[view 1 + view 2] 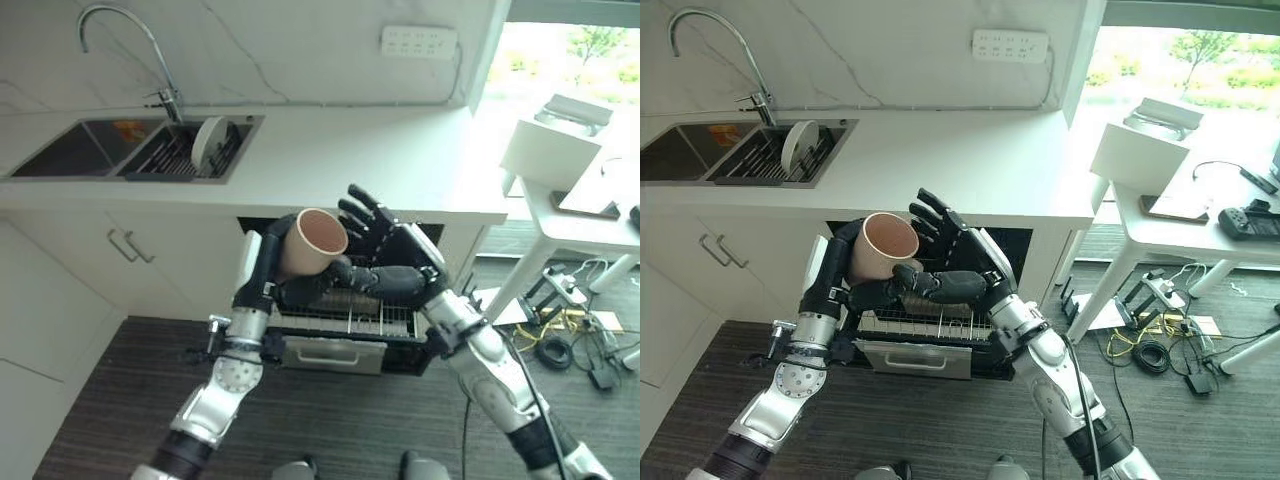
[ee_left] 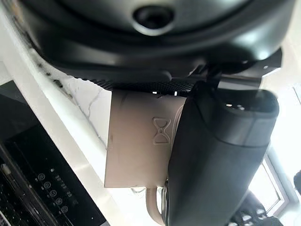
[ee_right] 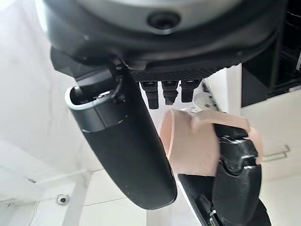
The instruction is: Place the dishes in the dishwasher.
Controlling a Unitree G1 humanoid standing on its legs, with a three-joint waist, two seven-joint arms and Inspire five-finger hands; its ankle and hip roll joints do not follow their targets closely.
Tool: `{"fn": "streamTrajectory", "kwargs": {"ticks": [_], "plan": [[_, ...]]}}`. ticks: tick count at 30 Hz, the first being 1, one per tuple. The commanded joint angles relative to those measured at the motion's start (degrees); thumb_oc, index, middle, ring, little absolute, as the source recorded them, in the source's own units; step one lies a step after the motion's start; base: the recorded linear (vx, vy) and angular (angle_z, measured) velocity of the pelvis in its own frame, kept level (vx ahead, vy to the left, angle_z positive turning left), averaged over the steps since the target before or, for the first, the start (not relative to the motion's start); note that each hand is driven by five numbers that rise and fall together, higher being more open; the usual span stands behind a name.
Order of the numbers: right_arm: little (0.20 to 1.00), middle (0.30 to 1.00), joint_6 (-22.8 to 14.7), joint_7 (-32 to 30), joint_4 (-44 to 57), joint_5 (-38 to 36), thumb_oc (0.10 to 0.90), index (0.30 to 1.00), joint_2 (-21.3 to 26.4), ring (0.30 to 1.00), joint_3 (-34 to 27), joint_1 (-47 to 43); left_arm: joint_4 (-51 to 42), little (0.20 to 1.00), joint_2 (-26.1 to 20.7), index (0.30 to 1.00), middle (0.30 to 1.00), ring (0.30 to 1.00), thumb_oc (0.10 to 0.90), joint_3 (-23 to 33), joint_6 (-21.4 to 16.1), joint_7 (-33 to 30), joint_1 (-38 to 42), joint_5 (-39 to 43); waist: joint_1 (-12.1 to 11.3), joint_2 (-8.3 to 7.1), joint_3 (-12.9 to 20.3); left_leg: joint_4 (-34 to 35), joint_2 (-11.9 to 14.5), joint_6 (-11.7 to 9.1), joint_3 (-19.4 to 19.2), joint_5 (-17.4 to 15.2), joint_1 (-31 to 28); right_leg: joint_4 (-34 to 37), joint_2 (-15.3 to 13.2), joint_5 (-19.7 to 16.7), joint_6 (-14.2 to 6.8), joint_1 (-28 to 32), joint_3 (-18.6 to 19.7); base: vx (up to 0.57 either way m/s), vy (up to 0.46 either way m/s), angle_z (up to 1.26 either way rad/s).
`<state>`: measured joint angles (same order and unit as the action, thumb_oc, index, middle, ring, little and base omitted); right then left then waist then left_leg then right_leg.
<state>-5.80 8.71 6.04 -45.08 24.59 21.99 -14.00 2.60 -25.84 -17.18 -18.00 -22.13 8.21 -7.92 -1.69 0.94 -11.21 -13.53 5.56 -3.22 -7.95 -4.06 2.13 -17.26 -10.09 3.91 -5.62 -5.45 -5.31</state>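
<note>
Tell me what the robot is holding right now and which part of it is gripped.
The left hand holds a beige cup by its side wall, above the pulled-out dishwasher rack. The right hand, fingers spread, is beside the cup and grips nothing.

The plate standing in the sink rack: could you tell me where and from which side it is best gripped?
Pinch the plate at its upper rim, coming from above: it stands on edge in the sink rack, so only its top stands clear, probably.

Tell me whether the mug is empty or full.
Empty: the mug, gripped by the left hand, is tipped, its bare inside showing.
</note>
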Motion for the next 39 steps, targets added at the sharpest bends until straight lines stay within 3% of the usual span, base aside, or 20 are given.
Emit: {"fn": "streamTrajectory", "kwargs": {"ticks": [1,17,32,35,39], "plan": [[0.9,0.9,-2.2,0.5,1.7,-4.8,0.8,0.9,-3.6,0.9,-2.1,-7.6,-0.8,0.3,-1.9,0.3,0.3,0.3,0.4,-0.2,-7.0,-4.3,8.2,-2.2,-0.3,-1.33,3.4,-3.7,-1.2,0.9,4.4,-9.1,-0.1,0.1,0.3,6.9,-1.1,3.1,-3.1,-0.01,-0.011,0.1],[0.9,0.9,3.3,1.2,-0.1,-4.4,0.8,0.9,-4.4,0.9,1.1,-11.9,0.6,0.3,-2.4,0.3,0.3,0.3,0.4,-2.4,-7.0,-5.7,10.1,-5.5,-1.5,-1.56,3.7,-3.7,-1.4,1.0,4.9,-8.9,0.0,0.1,-0.3,6.6,-1.3,3.3,-3.7,0.0,-0.003,0.07],[0.9,0.9,9.0,-2.5,-4.6,5.3,0.8,0.9,-3.1,0.9,4.8,-17.2,1.9,0.3,-1.8,0.3,0.3,0.3,0.4,-6.3,-4.5,-6.5,13.7,-5.7,-1.9,-2.16,3.5,-3.7,-1.8,1.1,5.4,-8.9,-0.2,0.1,-0.4,6.3,-1.4,3.5,-3.2,0.0,-0.001,0.02],[0.9,0.9,6.8,-5.2,-6.4,4.4,0.8,0.9,-4.9,0.9,6.0,-18.2,2.0,0.3,-0.5,0.3,0.3,0.3,0.4,-7.2,-4.7,-7.1,14.9,-2.8,-2.0,-2.07,3.3,-3.7,-1.8,1.2,5.4,-8.9,-0.4,0.1,-0.4,6.3,-1.3,3.7,-3.2,0.01,0.006,0.03],[0.9,0.9,1.1,-10.1,-8.3,8.0,0.8,0.9,-8.9,0.9,7.3,-19.6,1.9,0.3,2.8,0.3,0.3,0.3,0.4,-8.8,-6.3,-6.7,16.5,2.6,-2.1,-1.83,3.2,-3.7,-1.9,1.3,5.5,-9.0,-0.6,0.1,-0.4,6.4,-1.2,3.8,-3.1,0.0,0.004,0.01]]}}
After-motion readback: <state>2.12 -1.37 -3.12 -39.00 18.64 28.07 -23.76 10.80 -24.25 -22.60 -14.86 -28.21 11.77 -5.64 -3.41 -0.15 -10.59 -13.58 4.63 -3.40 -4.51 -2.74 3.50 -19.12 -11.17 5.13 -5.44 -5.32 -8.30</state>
